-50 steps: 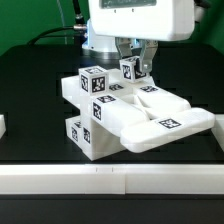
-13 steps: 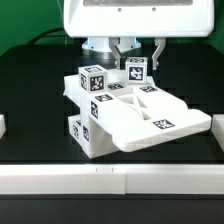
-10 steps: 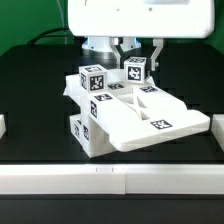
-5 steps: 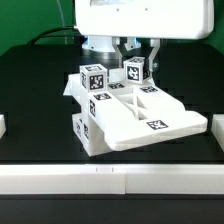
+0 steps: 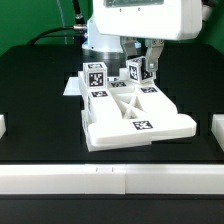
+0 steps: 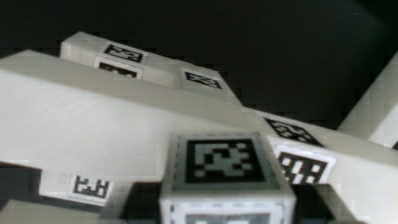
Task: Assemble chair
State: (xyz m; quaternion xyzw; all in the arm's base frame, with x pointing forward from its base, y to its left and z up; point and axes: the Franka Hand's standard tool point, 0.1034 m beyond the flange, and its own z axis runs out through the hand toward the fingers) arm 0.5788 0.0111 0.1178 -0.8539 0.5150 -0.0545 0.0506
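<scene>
Tool [image 5: 141, 67] clamped on one chair [image 5: 135, 120] with two tagged cubes.

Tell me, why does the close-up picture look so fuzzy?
In the wrist view the chair sits very near the lens, so its tags blur and the nearest cube looks huge; in the exterior view the chair is sharper, lit evenly, with soft shadows on the black table.

One chair [image 5: 135, 120] assembly, two small tagged cubes [image 5: 96, 76] on top, one gripper [image 5: 139, 62]
</scene>
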